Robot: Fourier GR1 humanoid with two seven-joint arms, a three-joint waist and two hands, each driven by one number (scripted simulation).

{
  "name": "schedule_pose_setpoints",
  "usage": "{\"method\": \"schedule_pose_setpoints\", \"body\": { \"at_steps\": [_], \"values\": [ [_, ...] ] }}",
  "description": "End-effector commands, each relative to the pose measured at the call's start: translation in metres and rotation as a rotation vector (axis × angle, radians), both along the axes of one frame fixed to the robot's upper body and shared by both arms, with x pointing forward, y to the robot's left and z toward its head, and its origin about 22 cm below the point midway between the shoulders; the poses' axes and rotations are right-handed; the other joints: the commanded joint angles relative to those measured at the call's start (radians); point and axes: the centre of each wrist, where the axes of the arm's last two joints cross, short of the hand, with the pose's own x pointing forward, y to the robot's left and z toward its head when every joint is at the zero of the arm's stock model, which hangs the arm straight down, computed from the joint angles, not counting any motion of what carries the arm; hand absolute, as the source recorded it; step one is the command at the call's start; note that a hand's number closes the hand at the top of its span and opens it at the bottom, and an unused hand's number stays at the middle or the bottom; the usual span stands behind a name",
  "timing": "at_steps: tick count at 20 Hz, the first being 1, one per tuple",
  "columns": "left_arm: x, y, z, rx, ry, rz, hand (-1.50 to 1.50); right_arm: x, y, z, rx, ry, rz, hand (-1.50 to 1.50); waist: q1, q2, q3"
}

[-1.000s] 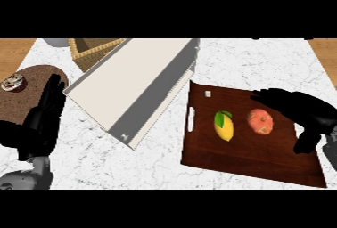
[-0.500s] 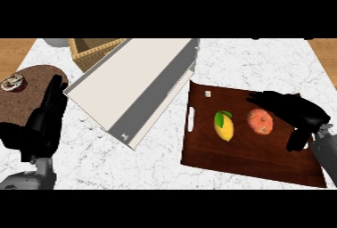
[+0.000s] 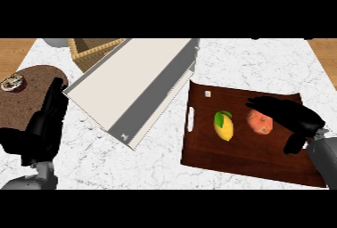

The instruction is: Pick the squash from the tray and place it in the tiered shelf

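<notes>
Head view: squash (image 3: pixel 224 125) lies mid-tray (image 3: pixel 250 164), just left of a reddish fruit (image 3: pixel 260 122); right hand (image 3: pixel 293 116) hovers above that fruit, fingers spread and holding nothing, and left hand (image 3: pixel 41 127) rests open at the left edge. Squash looks stiff, smooth-skinned and light, probably a bit slippery, so wrap it across the thick yellow belly, not the green tip. Tray left of it is bare, fruit crowds its right side, and shelf (image 3: pixel 135 87) sits just past the tray's left rim; lift over both edges.
</notes>
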Motion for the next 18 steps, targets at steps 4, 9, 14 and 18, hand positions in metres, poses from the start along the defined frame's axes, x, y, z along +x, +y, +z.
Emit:
{"method": "schedule_pose_setpoints", "body": {
  "at_steps": [4, 9, 14, 18],
  "values": [
    [-0.005, -0.002, 0.005, 0.013, 0.005, -0.004, 0.00, 0.016, 0.018, -0.007, 0.004, 0.013, -0.014, -1.50, 0.002, 0.000, 0.000],
    [0.010, -0.012, 0.003, 0.009, -0.001, 0.002, 0.00, 0.006, 0.017, -0.036, -0.084, 0.089, 0.030, 1.50, 0.000, 0.000, 0.000],
    [-0.004, 0.005, 0.003, 0.001, -0.005, -0.007, 0.00, 0.011, 0.012, -0.047, -0.090, -0.039, 0.122, 1.50, 0.005, 0.001, 0.000],
    [-0.006, 0.001, 0.006, -0.003, 0.007, 0.006, 0.00, 0.006, 0.046, -0.051, -0.039, -0.111, 0.148, 1.50, 0.000, -0.002, 0.000]
  ]
}}
